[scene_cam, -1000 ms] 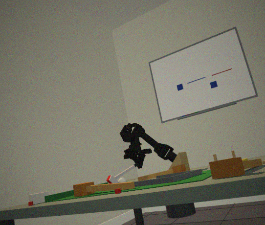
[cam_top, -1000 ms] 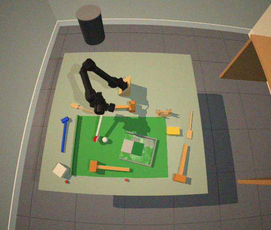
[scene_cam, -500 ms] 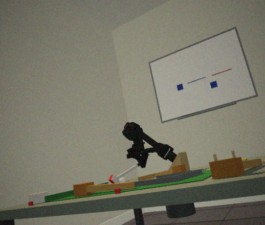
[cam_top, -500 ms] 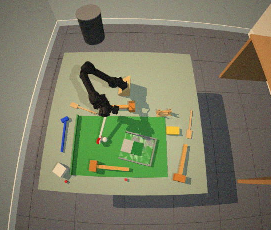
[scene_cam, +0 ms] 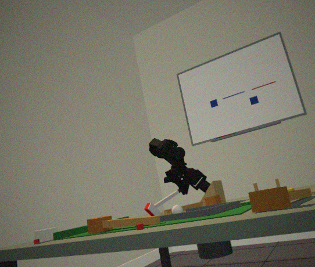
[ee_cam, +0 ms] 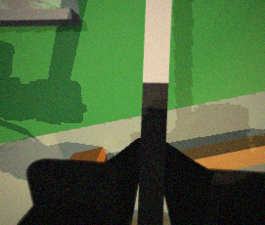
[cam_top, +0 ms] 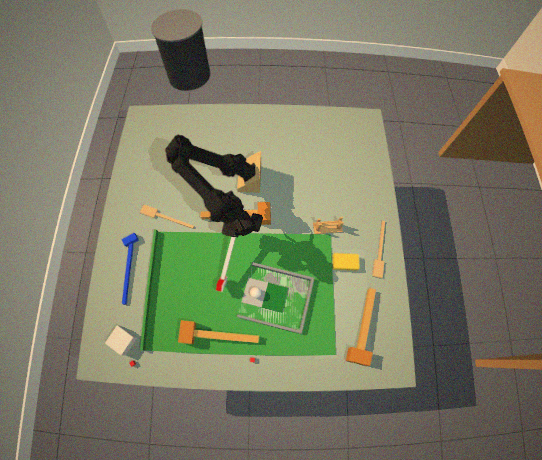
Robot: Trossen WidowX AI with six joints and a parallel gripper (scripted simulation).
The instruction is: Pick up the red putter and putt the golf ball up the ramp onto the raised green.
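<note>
The red putter (cam_top: 227, 259) (scene_cam: 167, 198) (ee_cam: 156, 44) has a pale shaft and a red-and-white head. My gripper (cam_top: 234, 235) (scene_cam: 183, 191) (ee_cam: 149, 143) is shut on the dark grip end of its shaft. The shaft slants down over the green mat, with the head left of the ball in the top view. The white golf ball (cam_top: 255, 292) (scene_cam: 177, 209) is on the grey ramp (cam_top: 248, 301), apart from the putter head. The dark green square (cam_top: 277, 301), the raised green, lies just right of it, inside grey walls (cam_top: 308, 305) (scene_cam: 200, 211). The ball is hidden in the wrist view.
An orange mallet (cam_top: 227, 336) (scene_cam: 131, 222) lies on the mat's near part. A blue mallet (cam_top: 127, 272), white block (cam_top: 119, 340), yellow block (cam_top: 346, 261) and small wooden rack (cam_top: 328, 225) stand around the mat. Another orange mallet (cam_top: 263, 213) lies beside the gripper.
</note>
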